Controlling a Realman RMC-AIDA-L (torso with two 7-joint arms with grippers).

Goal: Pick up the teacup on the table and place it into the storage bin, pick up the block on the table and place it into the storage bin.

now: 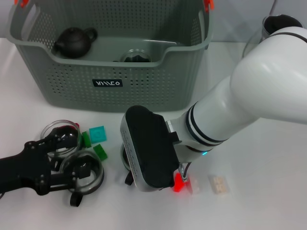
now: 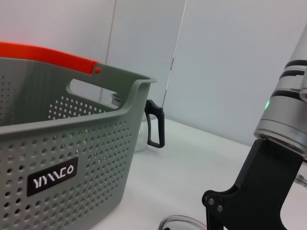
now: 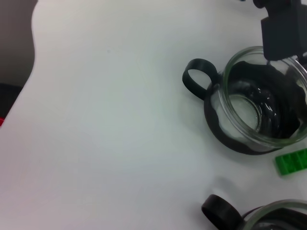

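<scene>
Left gripper (image 1: pixel 72 165), jaws spread above two glass teacups with black holders (image 1: pixel 85 176) on the white counter (image 1: pixel 268 201), near-left of the grey-green perforated storage bin (image 1: pixel 110 72). Green blocks (image 1: pixel 94 141) lie just beside them. Right gripper (image 1: pixel 144 148) hangs over the near counter; its jaws cannot be told.

The storage bin (image 2: pixel 72 158) fills the near side, its perforated grey-green wall carrying a black label (image 2: pixel 53 178) and an orange handle clip (image 2: pixel 48 53) on top. Just behind its corner stands a glass vessel with a black handle (image 2: pixel 155 123). The other arm (image 2: pixel 268 172) rises nearby above the white table (image 2: pixel 192 167).
</scene>
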